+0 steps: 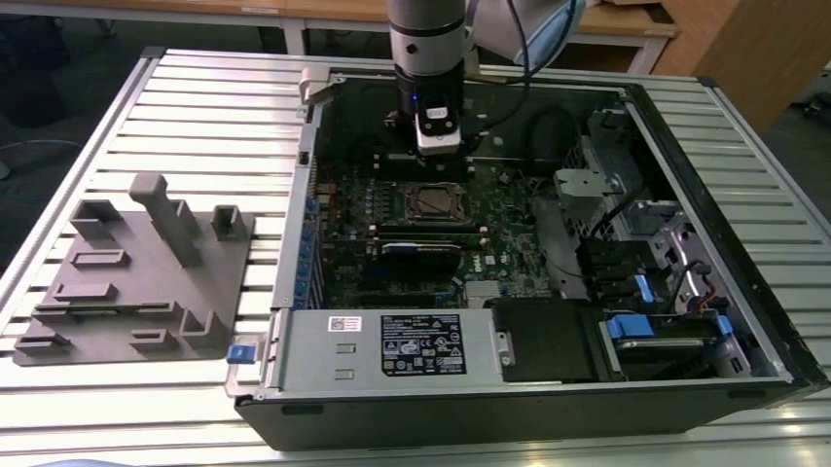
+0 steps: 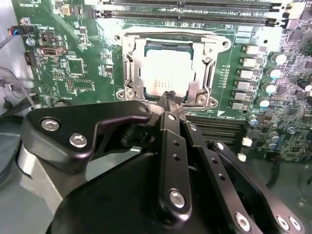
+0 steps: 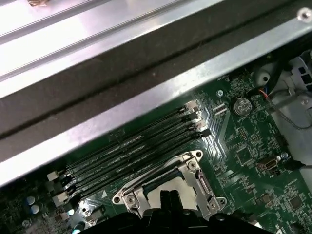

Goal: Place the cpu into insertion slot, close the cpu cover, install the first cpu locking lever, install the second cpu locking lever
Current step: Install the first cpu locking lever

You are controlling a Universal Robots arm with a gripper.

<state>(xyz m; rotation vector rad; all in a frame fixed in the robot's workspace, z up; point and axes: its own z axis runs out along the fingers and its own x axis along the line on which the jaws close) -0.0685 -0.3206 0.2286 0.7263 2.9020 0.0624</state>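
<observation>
Hovering over the green motherboard (image 1: 389,209) inside the open computer case (image 1: 727,321) on the slatted desk (image 1: 195,107), with end effector (image 2: 168,100) fingers (image 2: 171,146) pressed together, holding nothing. Sitting in the insertion slot (image 2: 127,73), just beyond the fingertips in the second wrist view: the cpu (image 2: 168,68), silver top up, framed by the cpu cover (image 2: 207,73) lying flat around it. Running alongside the socket in both wrist views: long black memory slots (image 3: 131,153). Resting on the desk towards the exterior view's left: a grey fixture block (image 1: 136,282).

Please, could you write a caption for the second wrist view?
Gripper poised over the cpu, seated in the insertion slot of the green motherboard.
</observation>
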